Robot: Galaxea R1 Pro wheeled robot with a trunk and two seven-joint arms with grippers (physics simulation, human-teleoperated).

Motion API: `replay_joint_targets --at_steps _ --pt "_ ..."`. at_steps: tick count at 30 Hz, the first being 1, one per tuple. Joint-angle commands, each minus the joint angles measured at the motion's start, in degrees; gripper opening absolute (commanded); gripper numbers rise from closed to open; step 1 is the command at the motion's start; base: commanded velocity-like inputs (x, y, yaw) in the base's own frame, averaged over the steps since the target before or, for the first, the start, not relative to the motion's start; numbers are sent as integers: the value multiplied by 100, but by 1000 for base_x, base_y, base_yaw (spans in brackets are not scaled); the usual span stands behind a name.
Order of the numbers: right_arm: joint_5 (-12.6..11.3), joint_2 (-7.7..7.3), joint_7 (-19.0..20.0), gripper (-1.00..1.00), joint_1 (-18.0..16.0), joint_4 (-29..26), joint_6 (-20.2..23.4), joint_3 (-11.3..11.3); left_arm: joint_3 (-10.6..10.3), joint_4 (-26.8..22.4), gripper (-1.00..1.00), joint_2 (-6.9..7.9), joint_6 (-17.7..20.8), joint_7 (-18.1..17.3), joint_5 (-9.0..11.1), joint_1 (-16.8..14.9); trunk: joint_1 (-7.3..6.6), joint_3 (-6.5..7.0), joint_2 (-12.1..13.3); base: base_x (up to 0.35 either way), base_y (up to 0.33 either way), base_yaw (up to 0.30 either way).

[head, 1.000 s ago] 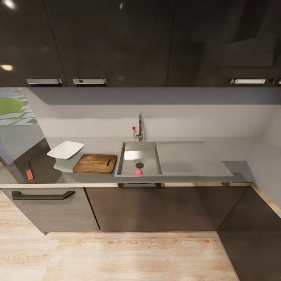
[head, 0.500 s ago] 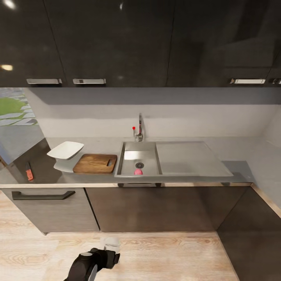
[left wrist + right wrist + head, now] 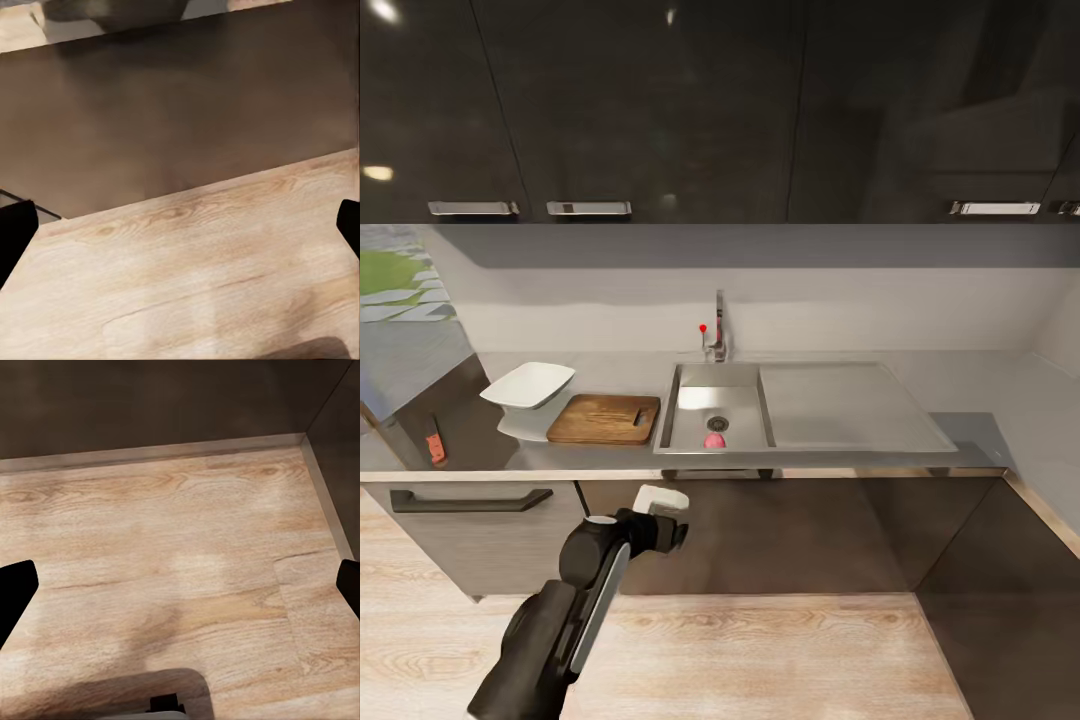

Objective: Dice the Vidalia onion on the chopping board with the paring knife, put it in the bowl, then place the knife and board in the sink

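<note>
Kitchen run, L-shaped tabletop (image 3: 610,455), mostly matte pale grey, over grey cabinet fronts.

Sink (image 3: 690,440): set mid-length in the tabletop, drainboard on its far side from the board, chrome tap (image 3: 718,325) with red knob at its rear edge.

Vidalia onion (image 3: 714,440): small rounded item lying in the basin against the front wall, just beside the drain; it renders pinkish here. Whole, not yet lifted.

Chopping board (image 3: 604,418): wooden, flat on the tabletop, just beside the sink's near rim. Nothing on it.

Bowl (image 3: 528,384): white, square, at the board's outer rear corner, holding nothing visible.

Paring knife (image 3: 434,440): red handle, near the tabletop's front edge, well apart from the board, towards the far end from the sink.

Left tool (image 3: 662,515): raised in front of the cabinet fronts, below the tabletop's front edge and short of the sink. In the left wrist view its dark fingertips (image 3: 15,236) stand at opposite margins, wide apart, with nothing between them but cabinet front and wood floor (image 3: 195,285).

Right tool (image 3: 180,589): fingertips likewise spread wide over the wooden floor, holding nothing.

Progress, judged: no step complete. Outstanding: fetching the onion, dicing, transfer to bowl, knife and board into sink.
</note>
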Motion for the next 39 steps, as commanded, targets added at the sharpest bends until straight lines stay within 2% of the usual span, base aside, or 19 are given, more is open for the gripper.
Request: replay_joint_targets --at_steps 1,2,3,5,7,11,14,15,16,17,18,19,22,23,24,25,30,39 --pt "-48 -7 -35 100 1 -11 -8 46 -16 0 100 -23 28 3 2 -85 4 -11 -11 0 0 0" --pt "-48 -7 -35 100 2 -11 -6 47 -48 11 100 -64 30 5 5 -251 4 -11 -11 0 0 0" --pt "-51 -7 -35 100 2 -11 -4 46 -114 47 100 -118 35 5 14 -593 4 -11 -11 0 0 0" --pt "-55 -7 -35 100 2 -11 -6 45 -175 154 100 -205 61 2 24 -1039 4 -11 -11 0 0 0" --pt "-56 -7 -35 100 2 -11 -4 45 -191 253 100 -254 73 1 31 -1333 4 -11 -11 0 0 0" --pt "-57 -7 -35 100 2 -11 -3 46 -203 497 100 -296 83 -5 55 -1956 4 -11 -11 0 0 0" --pt "-57 -7 -35 100 2 -11 -3 46 -205 799 100 -312 85 -7 172 -2526 4 -11 -11 0 0 0" --pt "-57 -7 -35 100 2 -11 -3 47 -203 961 100 -315 86 -8 266 -2767 4 -11 -11 0 0 0" --pt "-57 -7 -35 100 2 -11 -3 46 -201 1409 100 -316 83 -8 513 -3275 4 -11 -11 0 0 0" --pt "-57 -7 -35 100 2 -11 -3 47 -201 1697 100 -314 79 -8 655 -3538 4 -11 -11 0 0 0" --pt "-57 -7 -35 100 0 -11 -3 46 -200 1854 100 -314 77 -7 727 -3671 4 -11 -11 0 0 0" --pt "-57 -7 -37 100 1 -11 -3 45 -200 2370 100 -314 67 -3 939 -4060 4 -11 -11 0 0 0" --pt "-57 -7 -41 100 1 -11 -3 45 -199 3097 100 -317 52 -1 1189 -4524 4 -11 -11 0 0 0" --pt "-57 -7 -47 100 1 -11 -3 44 -199 3631 100 -318 43 -5 1347 -4833 4 -11 -11 0 0 0" --pt "-59 -7 -48 100 1 -11 -3 44 -199 3797 100 -319 40 -5 1394 -4926 4 -11 -11 0 0 0" --pt "-62 -7 -58 100 0 -11 -3 44 -199 4324 100 -341 31 -7 1573 -5179 4 -11 -11 0 0 0" --pt "-72 0 -70 100 1 -19 -3 36 -237 5016 100 -356 33 -1 1740 -5347 4 -11 -11 0 0 0" --pt "-74 1 -70 100 0 -20 -3 35 -243 5114 100 -335 34 1 1752 -5359 4 -11 -11 38 -38 0"
